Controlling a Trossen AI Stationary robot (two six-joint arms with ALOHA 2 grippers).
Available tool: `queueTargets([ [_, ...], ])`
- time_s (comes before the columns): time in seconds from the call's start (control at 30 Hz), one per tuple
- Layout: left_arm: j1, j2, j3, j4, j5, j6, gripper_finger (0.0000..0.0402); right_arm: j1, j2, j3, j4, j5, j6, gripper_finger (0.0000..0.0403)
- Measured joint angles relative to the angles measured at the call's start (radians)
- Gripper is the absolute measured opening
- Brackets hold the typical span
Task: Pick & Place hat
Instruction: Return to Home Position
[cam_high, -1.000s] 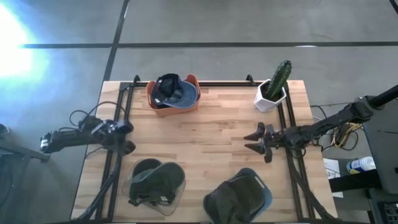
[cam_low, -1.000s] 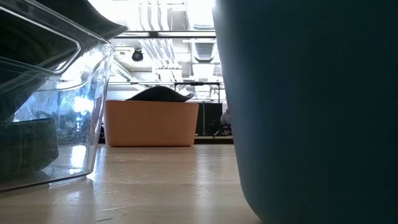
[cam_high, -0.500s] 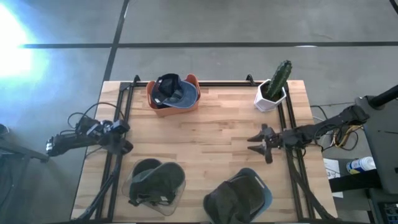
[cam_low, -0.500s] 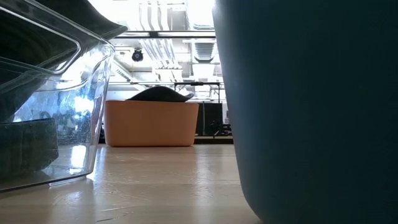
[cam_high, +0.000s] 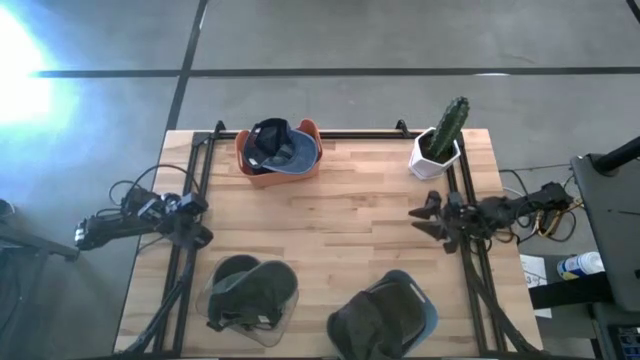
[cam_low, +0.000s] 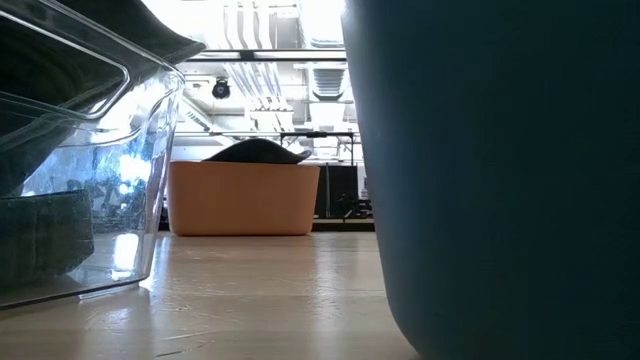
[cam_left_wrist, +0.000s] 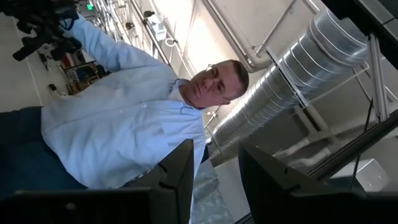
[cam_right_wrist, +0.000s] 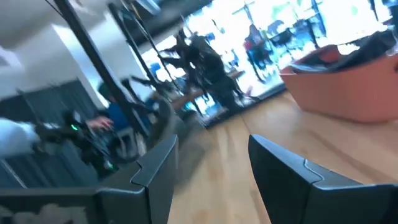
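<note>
A dark blue hat (cam_high: 277, 143) lies in an orange basket (cam_high: 310, 165) at the table's far edge; its crown shows above the basket rim in the low view (cam_low: 255, 150). A dark green hat (cam_high: 245, 285) lies in a clear bin (cam_high: 275, 325) at the near left. Another dark hat (cam_high: 365, 325) lies in a blue-grey bin (cam_high: 425, 315) at the near right. My left gripper (cam_high: 205, 222) is open and empty at the table's left edge. My right gripper (cam_high: 422, 218) is open and empty near the right edge, level, pointing toward the table's left.
A cactus in a white pot (cam_high: 438, 145) stands at the far right corner, just beyond my right gripper. Black frame rails (cam_high: 190, 180) run along the table's left and right sides. Bare wood (cam_high: 320, 220) lies between the grippers. A person in a light blue shirt (cam_left_wrist: 124, 124) shows in the left wrist view.
My right gripper has drawn back toward the table's right edge, staying open and level. The hats and bins have not moved.
</note>
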Motion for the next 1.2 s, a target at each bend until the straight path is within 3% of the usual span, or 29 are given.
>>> queueTargets([
  [0.5, -0.006, 0.0, -0.001, -0.013, 0.0, 0.058, 0.0119, 0.001, 0.047, -0.002, 0.078, -0.002, 0.0, 0.0192],
  [0.77, -0.006, 0.0, -0.002, -0.014, 0.0, 0.324, 0.0119, 0.001, 0.066, -0.002, 0.078, -0.002, 0.0, 0.0192],
  [0.93, -0.006, 0.0, -0.002, -0.009, 0.0, 0.351, 0.0119, 0.001, 0.066, -0.002, 0.078, -0.002, 0.0, 0.0192],
  [1.07, -0.01, -0.001, -0.003, 0.197, 0.0, 0.353, 0.0119, 0.001, 0.066, -0.002, 0.078, -0.002, 0.0, 0.0192],
  [1.2, -0.011, -0.001, -0.003, 0.241, 0.0, 0.354, 0.0119, 0.001, 0.067, -0.002, 0.078, -0.002, 0.0, 0.0192],
])
